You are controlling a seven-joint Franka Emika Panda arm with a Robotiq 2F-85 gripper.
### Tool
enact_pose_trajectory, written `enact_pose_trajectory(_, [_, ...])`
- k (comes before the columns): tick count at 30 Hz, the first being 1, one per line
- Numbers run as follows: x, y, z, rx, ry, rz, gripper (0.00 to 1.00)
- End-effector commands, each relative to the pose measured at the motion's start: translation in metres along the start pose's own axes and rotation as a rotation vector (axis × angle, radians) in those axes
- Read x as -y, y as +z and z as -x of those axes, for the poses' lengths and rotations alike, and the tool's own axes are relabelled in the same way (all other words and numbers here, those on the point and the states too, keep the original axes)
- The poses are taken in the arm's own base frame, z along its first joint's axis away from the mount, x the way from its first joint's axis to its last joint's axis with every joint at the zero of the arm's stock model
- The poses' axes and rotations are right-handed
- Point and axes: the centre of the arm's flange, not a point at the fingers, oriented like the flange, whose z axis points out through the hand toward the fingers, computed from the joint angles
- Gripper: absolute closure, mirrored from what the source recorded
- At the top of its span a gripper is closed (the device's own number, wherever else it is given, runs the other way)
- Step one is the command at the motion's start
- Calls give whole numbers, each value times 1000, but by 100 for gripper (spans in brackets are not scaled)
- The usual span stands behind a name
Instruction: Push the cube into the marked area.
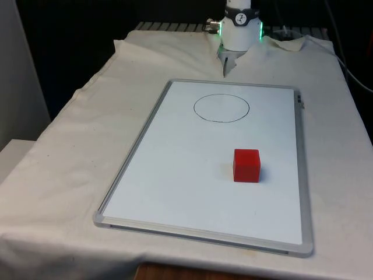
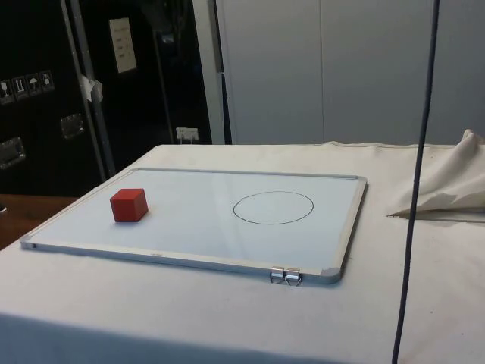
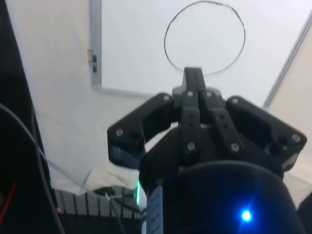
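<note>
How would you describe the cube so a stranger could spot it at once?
Start at the whiteboard lying flat on the cloth-covered table. A black drawn circle sits near the board's far end; nearer the camera, toward the front view's right, rests the red cube, the only solid, coloured object on the board.

A creased, matt white cloth (image 1: 70, 175) covers the counter. The whiteboard (image 2: 189, 220) on it has a smooth, glossy white face inside a brushed grey metal frame with 2 small metal clips. The red cube (image 1: 246, 165) looks smooth and matt. The hand (image 3: 193, 80) is matt black plastic.
</note>
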Motion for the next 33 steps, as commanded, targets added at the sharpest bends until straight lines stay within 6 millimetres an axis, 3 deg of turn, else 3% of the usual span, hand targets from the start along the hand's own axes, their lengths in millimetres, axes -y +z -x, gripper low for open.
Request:
enact_pose_trajectory(1, [5, 3, -5, 3, 2, 3, 100])
enact_pose_trajectory(10, [16, 19, -36, -5, -5, 2, 100])
enact_pose_trajectory(11, [14, 16, -33, -4, -8, 2, 100])
enact_pose_trajectory(13, [19, 27, -47, -11, -8, 3, 100])
enact_pose_trajectory(22, [25, 49, -75, -27, -15, 9, 100])
enact_pose_trajectory(33, [26, 88, -115, -41, -29, 34, 100])
